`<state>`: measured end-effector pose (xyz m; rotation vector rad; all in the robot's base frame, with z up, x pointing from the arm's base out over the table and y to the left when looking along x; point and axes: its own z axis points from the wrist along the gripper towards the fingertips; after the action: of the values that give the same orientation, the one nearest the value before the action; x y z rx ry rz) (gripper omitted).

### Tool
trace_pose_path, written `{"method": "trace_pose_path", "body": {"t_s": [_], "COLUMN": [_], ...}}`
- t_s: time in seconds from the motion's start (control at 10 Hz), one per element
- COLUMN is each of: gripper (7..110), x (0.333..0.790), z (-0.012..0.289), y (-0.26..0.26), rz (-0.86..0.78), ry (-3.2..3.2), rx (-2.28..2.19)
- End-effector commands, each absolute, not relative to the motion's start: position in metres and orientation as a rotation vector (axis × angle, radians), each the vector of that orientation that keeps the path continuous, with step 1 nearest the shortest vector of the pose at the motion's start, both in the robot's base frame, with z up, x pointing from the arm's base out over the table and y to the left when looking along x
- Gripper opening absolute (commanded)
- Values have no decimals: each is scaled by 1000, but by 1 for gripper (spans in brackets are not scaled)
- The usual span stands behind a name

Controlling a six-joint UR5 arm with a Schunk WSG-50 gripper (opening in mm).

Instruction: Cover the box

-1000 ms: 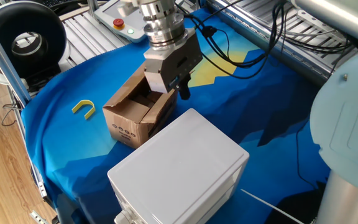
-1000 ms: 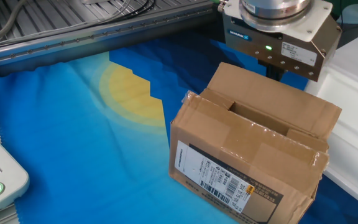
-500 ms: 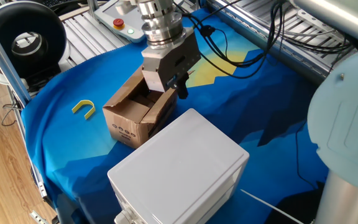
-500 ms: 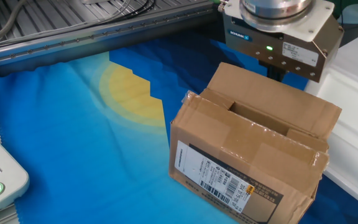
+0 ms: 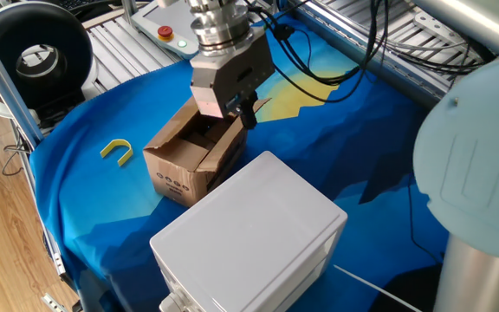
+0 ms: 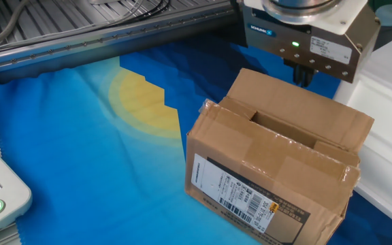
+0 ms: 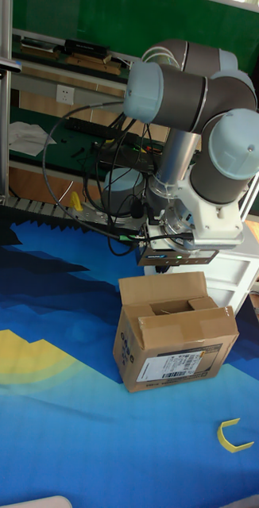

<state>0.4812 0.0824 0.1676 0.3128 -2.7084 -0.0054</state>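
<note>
Already the box [image 6: 278,173] has some flaps folded, one stands up; gripper [image 5: 245,113] jaws' state I cannot tell

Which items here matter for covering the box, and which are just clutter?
In the job:
- cardboard box, top partly open, one flap standing up
- gripper, above the box's far edge

Lying about:
- white plastic box, beside the carton
- yellow U-shaped piece on the blue cloth
- black reel at the table edge
</note>
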Motion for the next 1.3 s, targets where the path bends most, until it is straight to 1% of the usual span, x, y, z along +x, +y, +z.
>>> {"method": "trace_pose_path", "body": {"t_s": [0.0, 0.2, 0.6, 0.9, 1.2], "gripper": [7, 7, 7, 7, 7], "x": [491, 489, 481, 486, 488], "z": [172, 169, 170, 159, 157], "y": [88, 79, 67, 75, 76], "rz": [-24, 33, 50, 29, 32], "ry": [-2713, -2691, -2667, -2680, -2681], "rx": [305, 313, 346, 337, 337]}}
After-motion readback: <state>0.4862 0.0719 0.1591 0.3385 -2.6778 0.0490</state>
